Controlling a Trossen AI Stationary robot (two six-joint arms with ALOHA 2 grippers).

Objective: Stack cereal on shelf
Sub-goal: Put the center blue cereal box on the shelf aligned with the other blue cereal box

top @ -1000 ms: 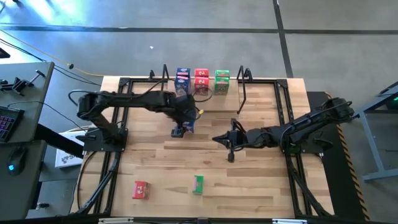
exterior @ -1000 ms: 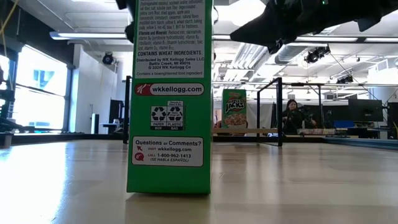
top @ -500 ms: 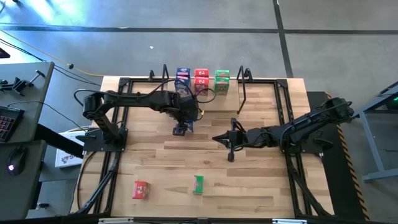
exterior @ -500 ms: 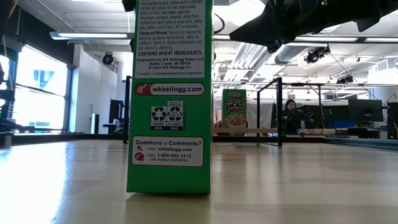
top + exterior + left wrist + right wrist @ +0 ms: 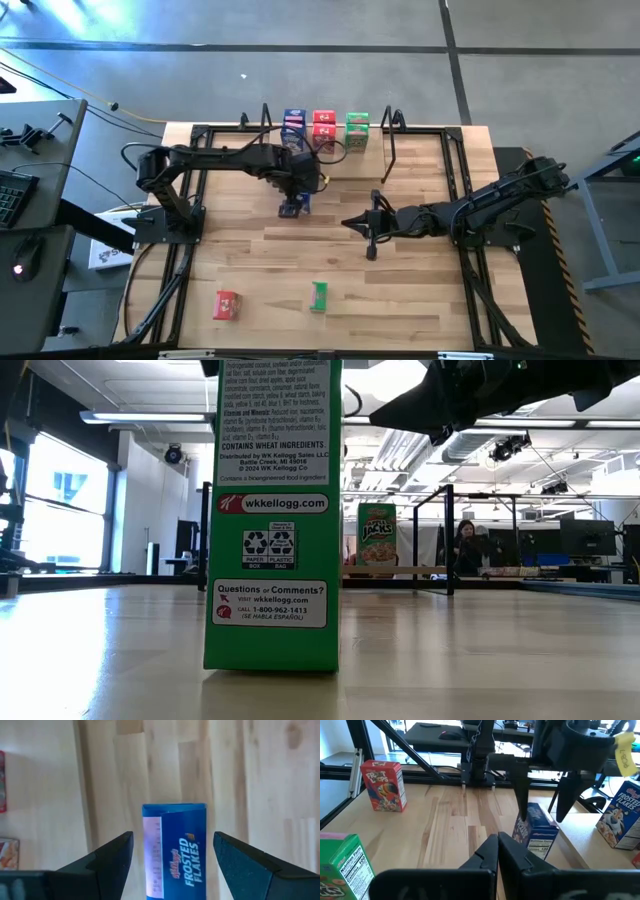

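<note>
Near the table's front edge stood a red cereal box (image 5: 227, 305) and a green one (image 5: 319, 296). The left gripper (image 5: 172, 851) hung with jaws spread wide around a blue Frosted Flakes box (image 5: 175, 851), not gripping, likely poised to grasp. Mid-table, the right gripper (image 5: 499, 851) waited, jaws closed and empty.

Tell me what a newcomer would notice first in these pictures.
First, the left gripper hanging mid-table with its jaws spread wide on either side of a blue cereal box that stands on the tabletop. Next, the green cereal box near the table's front edge, which fills the low view. Then the right gripper, jaws shut, waiting mid-table to the right of the blue cereal box.
</note>
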